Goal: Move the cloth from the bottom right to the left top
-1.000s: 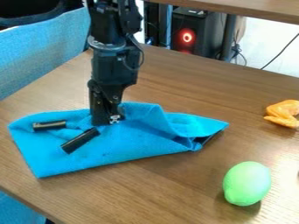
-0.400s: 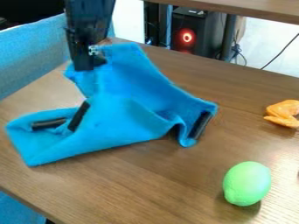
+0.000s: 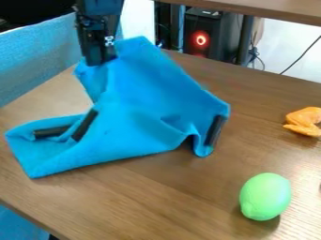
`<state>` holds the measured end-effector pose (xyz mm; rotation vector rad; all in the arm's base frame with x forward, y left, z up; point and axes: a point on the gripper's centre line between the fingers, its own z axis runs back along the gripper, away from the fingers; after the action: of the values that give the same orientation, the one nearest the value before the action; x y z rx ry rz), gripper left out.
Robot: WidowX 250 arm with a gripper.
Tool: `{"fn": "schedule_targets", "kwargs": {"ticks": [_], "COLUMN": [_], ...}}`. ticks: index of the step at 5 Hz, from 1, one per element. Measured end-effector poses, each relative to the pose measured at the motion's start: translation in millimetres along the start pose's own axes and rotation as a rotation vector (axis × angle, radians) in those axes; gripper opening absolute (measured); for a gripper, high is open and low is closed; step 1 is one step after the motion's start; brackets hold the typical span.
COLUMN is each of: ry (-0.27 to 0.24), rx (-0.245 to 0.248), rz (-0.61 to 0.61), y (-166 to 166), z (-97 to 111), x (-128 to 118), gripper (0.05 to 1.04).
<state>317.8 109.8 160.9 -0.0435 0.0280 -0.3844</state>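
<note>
"One blue cloth (image 3: 147, 117) in the camera view. Lying where?"

"Across the left half of the tabletop (image 3: 156, 201). Flat at the near left corner, hoisted into a tall, creased peak toward the upper left."

"And the pincer (image 3: 101, 62)?"

"At the upper left, pointing down above the far part of the tabletop. Pressed together on the raised part of the cloth, with a fold rising just beside, on the right."

"Any dark bars?"

"Three, all at the cloth. One bar (image 3: 52, 132) at the left end, nearly level; a second (image 3: 85, 125) near it, slanted; a third (image 3: 214, 130) at the right edge, steeply tilted."

"Off the cloth?"

"A green egg (image 3: 265, 197), toward the bottom right, well apart from the cloth. Farther back, by the right edge of the view, an orange toy (image 3: 304, 121)."

"And beyond the tabletop?"

"Blue chair (image 3: 37, 58) on the left; black box (image 3: 219, 40) with a glowing red ring (image 3: 201, 40) at the back; brown shelf (image 3: 270, 8) along the top right."
</note>
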Motion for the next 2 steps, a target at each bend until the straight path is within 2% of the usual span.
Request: {"fn": "schedule_targets", "kwargs": {"ticks": [1, 2], "ry": [0.005, -0.011], "rx": [-0.04, -0.073], "rz": [0.085, 0.176], "y": [33, 67], "z": [-1, 3], "x": [8, 9], "gripper": [0.069, 0.069]}}
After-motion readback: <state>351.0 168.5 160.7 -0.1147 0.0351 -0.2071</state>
